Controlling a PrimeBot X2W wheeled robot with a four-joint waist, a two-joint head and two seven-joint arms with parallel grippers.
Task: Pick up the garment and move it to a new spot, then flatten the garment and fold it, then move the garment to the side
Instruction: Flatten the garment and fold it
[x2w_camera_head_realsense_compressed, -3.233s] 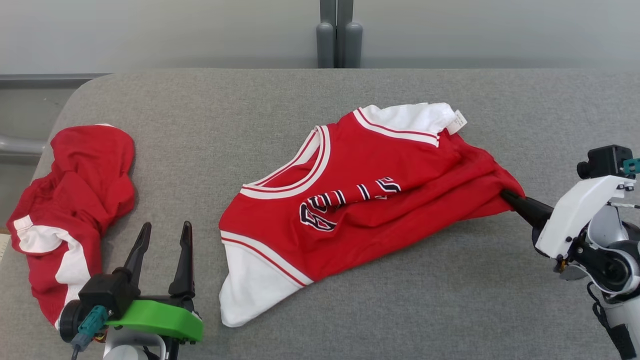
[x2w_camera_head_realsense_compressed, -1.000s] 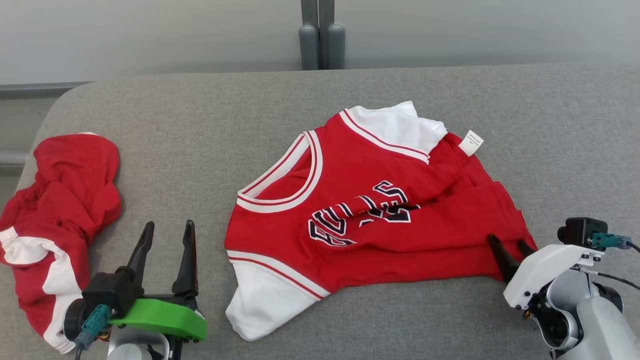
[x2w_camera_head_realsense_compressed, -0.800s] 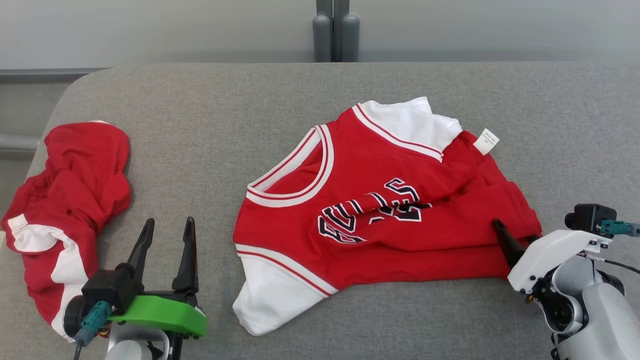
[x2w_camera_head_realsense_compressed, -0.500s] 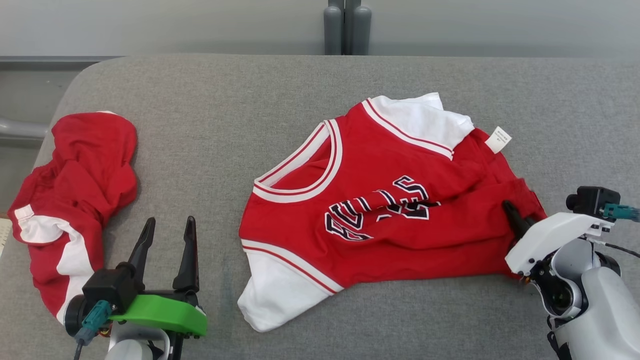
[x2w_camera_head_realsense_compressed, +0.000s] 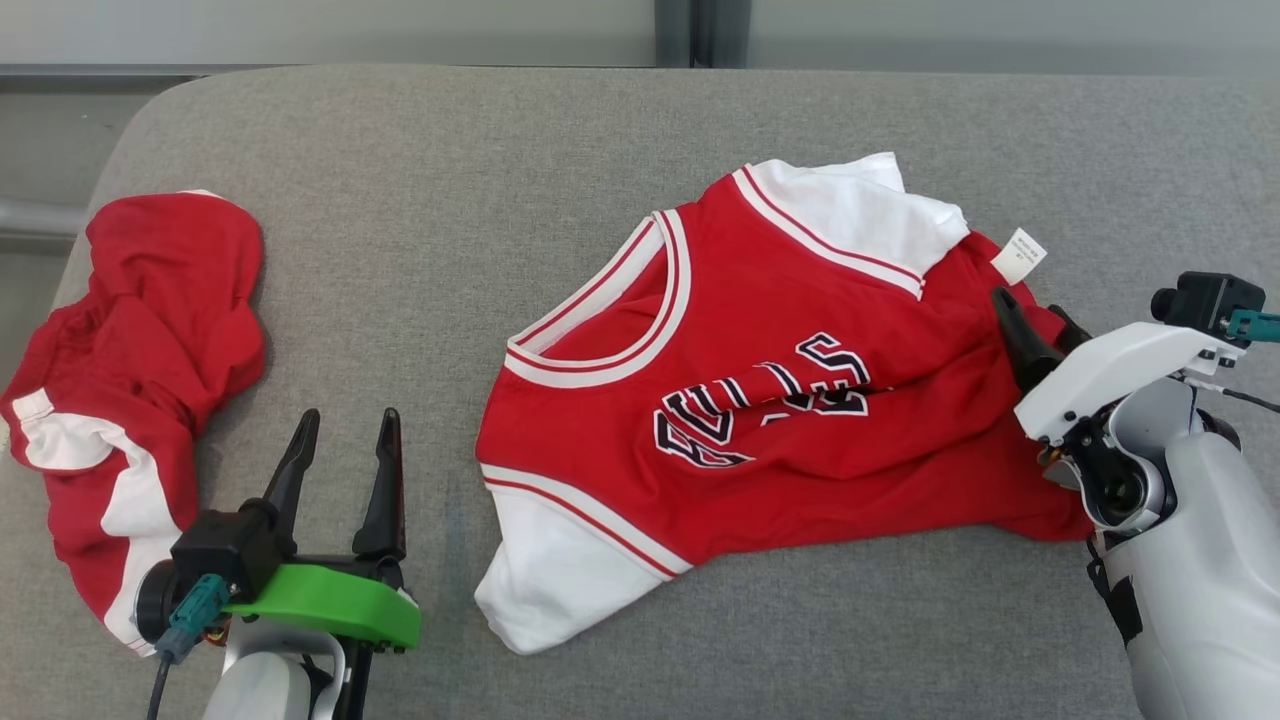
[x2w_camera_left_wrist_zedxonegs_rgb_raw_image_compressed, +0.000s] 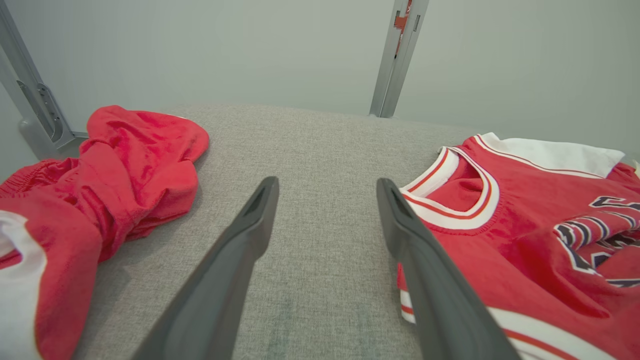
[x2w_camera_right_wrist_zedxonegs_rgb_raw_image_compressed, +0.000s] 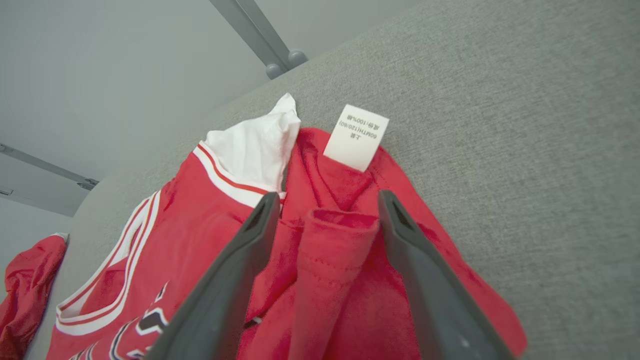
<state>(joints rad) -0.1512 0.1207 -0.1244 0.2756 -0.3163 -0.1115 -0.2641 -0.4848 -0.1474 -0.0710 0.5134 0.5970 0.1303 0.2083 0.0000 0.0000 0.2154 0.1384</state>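
A: Flattening stage, by the look of it. Red jersey (x2w_camera_head_realsense_compressed: 780, 400) lying front-up in the middle of the grey surface (x2w_camera_head_realsense_compressed: 450, 150), collar toward the left. Creased across the lettering and rumpled at the right edge near the white label (x2w_camera_head_realsense_compressed: 1018, 256).

B: Agreed. Jaws spread wide on the right claw (x2w_camera_head_realsense_compressed: 1030, 308), straddling a raised ridge of red cloth (x2w_camera_right_wrist_zedxonegs_rgb_raw_image_compressed: 335, 240) just below that label. Nothing gripped yet.

A: And the left claw (x2w_camera_head_realsense_compressed: 350, 418)?

B: Wide as well, and empty. Hovering over bare surface between the jersey and the second red garment (x2w_camera_head_realsense_compressed: 150, 320) at the far left, touching neither.

A: So how to do this well?

B: Probably like this. Lower to the padding first, then close low on the ridge to catch every layer, not just the top one. Pull outward, away from the collar, keeping low, to draw out the crease through the lettering. Avoid pinching the label alone, as likely to slip. Worth pinning the near white sleeve (x2w_camera_head_realsense_compressed: 540, 585) with the left claw too. Otherwise, sliding instead of stretching.
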